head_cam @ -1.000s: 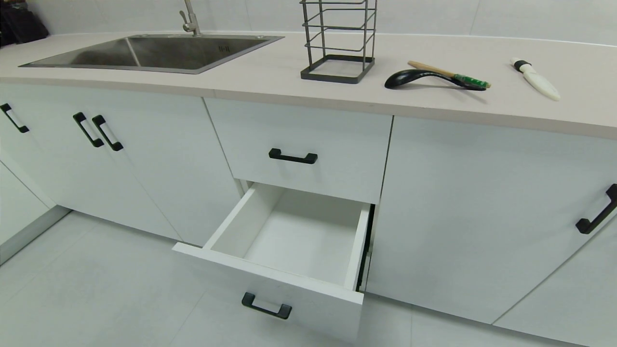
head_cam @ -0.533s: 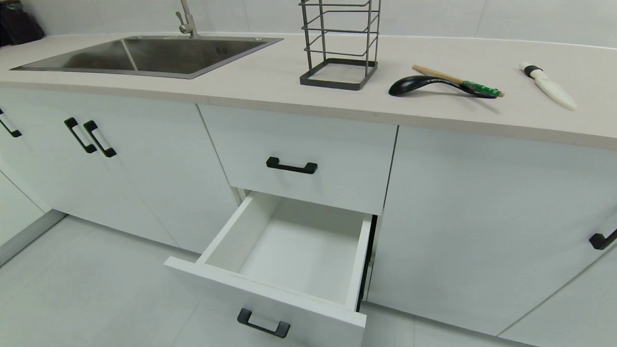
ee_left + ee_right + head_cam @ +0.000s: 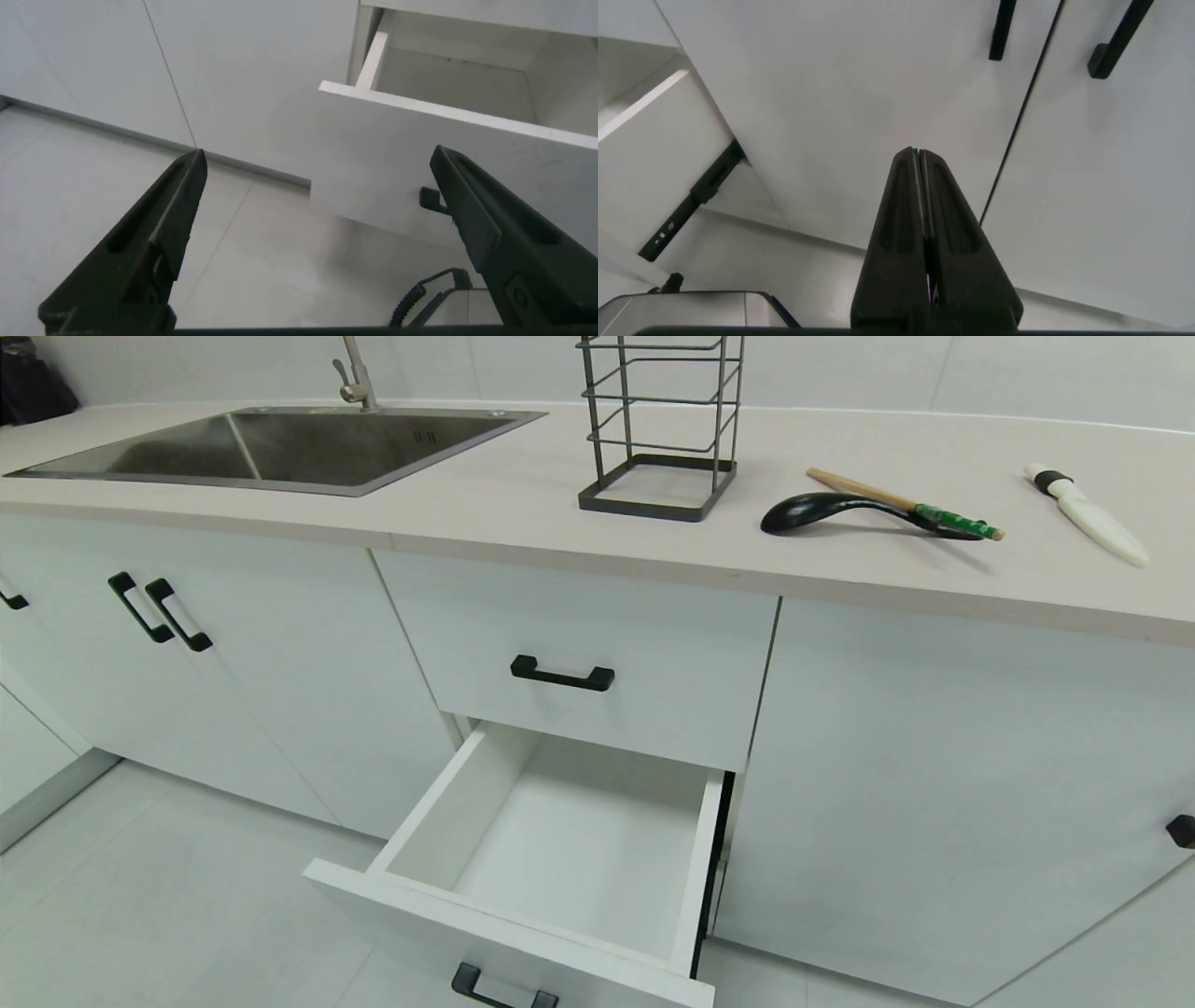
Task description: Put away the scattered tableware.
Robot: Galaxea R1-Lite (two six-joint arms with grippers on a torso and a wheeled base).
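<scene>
The black spoon (image 3: 812, 511) and white knife (image 3: 1088, 513) lie upper right on the desk (image 3: 523, 513), the drawer (image 3: 695, 868) below standing open to receive them; left pincer (image 3: 318, 161) gapes empty, right pincer (image 3: 918, 151) closed on nothing.

White cabinets (image 3: 934, 784) under a beige countertop (image 3: 523, 513), pale grey tiled floor (image 3: 168, 896).

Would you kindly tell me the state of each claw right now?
Left claw: open, holding nothing.
Right claw: closed, holding nothing.
</scene>
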